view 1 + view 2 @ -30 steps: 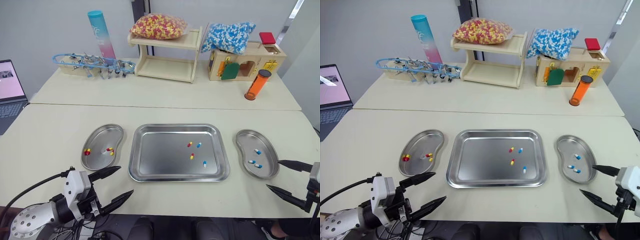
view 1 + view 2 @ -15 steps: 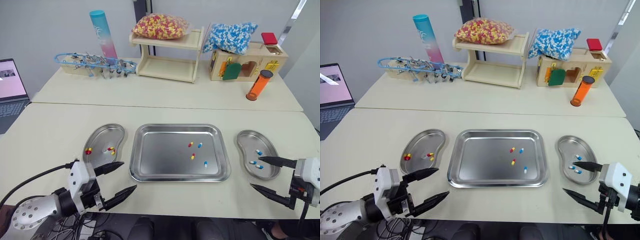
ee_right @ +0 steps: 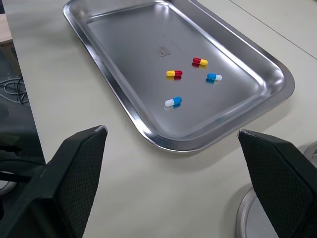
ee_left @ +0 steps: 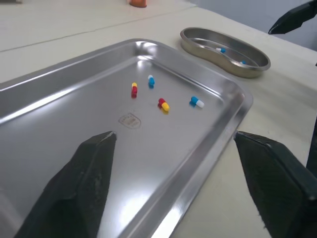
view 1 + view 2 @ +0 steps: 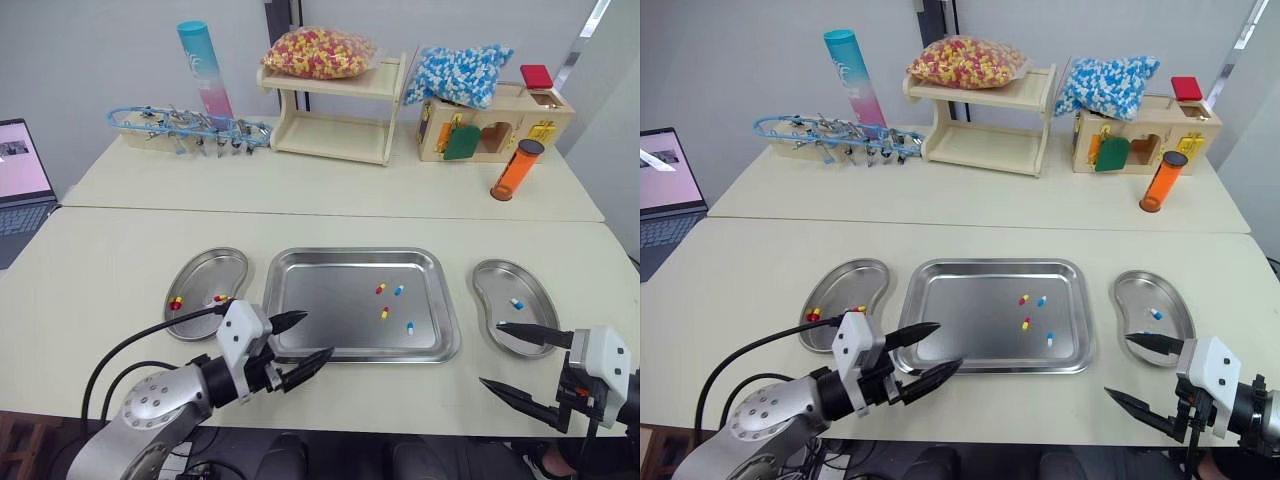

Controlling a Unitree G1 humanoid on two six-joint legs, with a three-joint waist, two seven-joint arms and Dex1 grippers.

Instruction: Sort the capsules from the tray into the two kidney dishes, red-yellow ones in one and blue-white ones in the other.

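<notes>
A steel tray (image 5: 330, 300) sat mid-table with a kidney dish on either side. Toward the tray's right half lay two red-yellow capsules (image 5: 384, 313) and two blue-white capsules (image 5: 409, 327), small two-tone pills, each lying flat and apart from the others. The left dish (image 5: 205, 270) held a few sorted red-yellow capsules (image 5: 175, 302). The right dish (image 5: 500, 280) held sorted blue-white capsules (image 4: 221, 49). The left gripper (image 5: 318, 335), fingers spread and empty, hovered over the tray's near left corner; half a second earlier it had been in front of the left dish. The right gripper (image 5: 490, 353), also spread and empty, had one finger over the near end of the right dish and had shifted slightly toward the tray. The tray's four capsules had not moved.
</notes>
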